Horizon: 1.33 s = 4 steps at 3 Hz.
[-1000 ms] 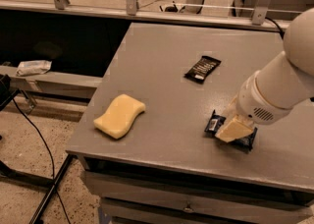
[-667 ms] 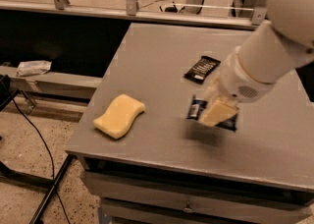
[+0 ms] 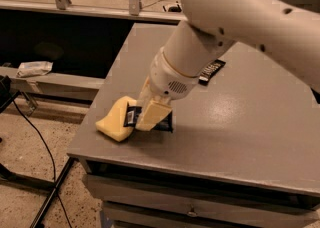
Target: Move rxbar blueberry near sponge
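My gripper hangs from the white arm over the front left part of the grey table. It is opening to release the rxbar blueberry, a dark blue bar whose white label end sticks out to the left and whose other end shows on the right of the fingers. The bar is right beside the pale yellow sponge and overlaps its right edge. The sponge lies near the table's front left corner, partly hidden by the gripper.
A black-wrapped bar with white lettering lies further back on the table, partly hidden by the arm. A metal railing and a dark shelf with a white packet are to the left. Cables run over the floor.
The arm has carried the blue bar leftwards across the table, from the right front area to just beside the sponge. The sponge and the black bar have not moved.
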Motion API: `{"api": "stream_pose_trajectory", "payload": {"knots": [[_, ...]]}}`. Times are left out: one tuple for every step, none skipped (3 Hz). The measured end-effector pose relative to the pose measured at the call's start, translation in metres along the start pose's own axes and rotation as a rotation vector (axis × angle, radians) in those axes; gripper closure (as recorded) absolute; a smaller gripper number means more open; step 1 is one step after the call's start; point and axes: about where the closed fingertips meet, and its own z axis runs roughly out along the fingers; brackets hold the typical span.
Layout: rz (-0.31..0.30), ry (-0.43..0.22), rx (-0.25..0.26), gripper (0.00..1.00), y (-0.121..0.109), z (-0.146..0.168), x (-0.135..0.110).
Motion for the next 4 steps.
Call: {"api": "stream_pose_trajectory", "payload": {"knots": [[0.018,0.002,-0.004,0.44,-0.0052,0.0179,0.0121],[0.015,0.002,-0.003,0.21,-0.0044,0.0177,0.011],[0.012,0.004,-0.003,0.0,-0.0032,0.0173,0.0096],[0.012,0.001,-0.001,0.0,-0.0031,0.0161,0.01]]}}
